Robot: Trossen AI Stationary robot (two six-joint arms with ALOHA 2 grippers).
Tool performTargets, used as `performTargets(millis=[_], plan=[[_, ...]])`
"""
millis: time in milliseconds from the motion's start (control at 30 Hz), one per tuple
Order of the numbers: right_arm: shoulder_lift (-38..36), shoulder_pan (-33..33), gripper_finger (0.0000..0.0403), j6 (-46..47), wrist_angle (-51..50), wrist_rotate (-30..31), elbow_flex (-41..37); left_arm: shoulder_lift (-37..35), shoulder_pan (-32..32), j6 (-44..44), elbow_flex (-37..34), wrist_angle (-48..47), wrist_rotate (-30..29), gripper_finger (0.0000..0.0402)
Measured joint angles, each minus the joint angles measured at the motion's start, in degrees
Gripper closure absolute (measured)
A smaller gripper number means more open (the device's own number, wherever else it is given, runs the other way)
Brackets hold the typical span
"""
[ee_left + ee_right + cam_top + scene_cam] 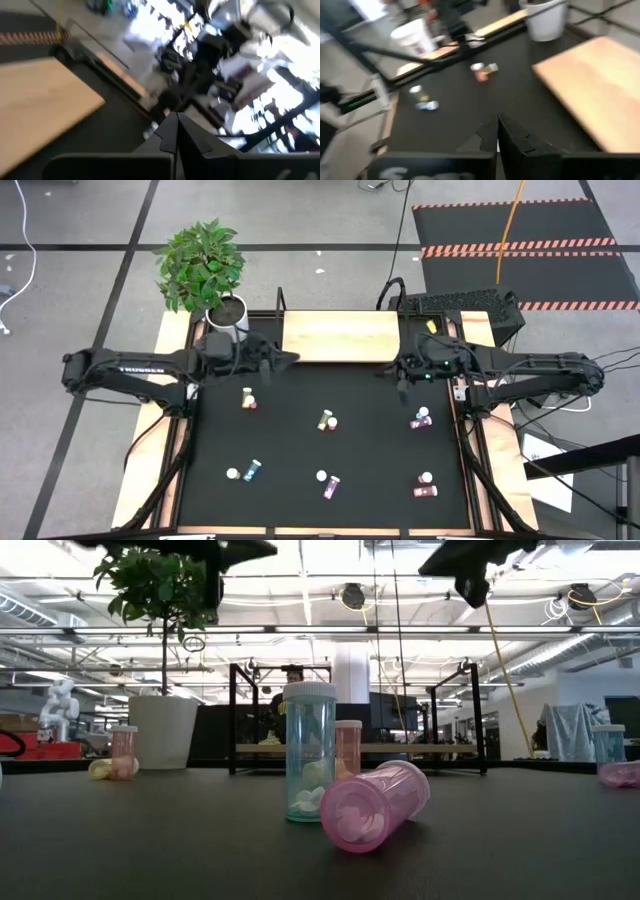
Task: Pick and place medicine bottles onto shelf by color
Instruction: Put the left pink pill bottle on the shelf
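the left pincer (292, 358) hangs above the black worktop (370, 470) with its two dark fingers pressed together and nothing between them, just off the left end of the light tan wooden shelf (340, 335). the right pincer (384, 370) mirrors it off the shelf's right end, fingers likewise closed and empty. the shelf board itself is bare; no bottle stands on it yet.

the tiny white-capped medicine bottles are all scattered on the mat on the side of the shelf toward the arms' bases. nearest the shelf are three: a yellow-and-pink pair (248, 398) below the left pincer, a yellow-bodied bottle (327, 420) about midway between the arms, and a purple bottle (421, 418) below the right pincer. farther from the shelf lie a blue-teal bottle (251, 470), a second purple bottle (329, 484) and a pink bottle (425, 487).

the purple bottle near the shelf looks tipped over, its long axis running roughly parallel to the shelf's long edge, and the right arm is clearly the nearer one. that pincer would have to open first, then descend across the bottle's body.
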Motion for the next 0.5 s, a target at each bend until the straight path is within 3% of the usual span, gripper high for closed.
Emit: performTargets(millis=[133, 233, 367, 500], plan=[[1.0, 0.2, 0.0347, 1.5, 3.1, -5.5, 0.0, 1.6, -1.2, 4.6, 9.6, -16.9, -0.8, 0.0392], [1.8, 1.0, 0.0305, 2.0, 5.3, -5.7, 0.0, 3.1, -1.9, 7.5, 15.4, -26.2, -3.0, 0.0392], [4.0, 2.0, 0.0264, 4.9, 10.5, -5.3, 0.0, 4.1, -2.2, 8.7, 17.2, -31.3, -4.0, 0.0392], [7.0, 3.9, 0.0255, 6.0, 14.7, -2.5, 0.0, 4.1, -2.2, 5.2, 15.5, -37.2, -4.8, 0.0391]])
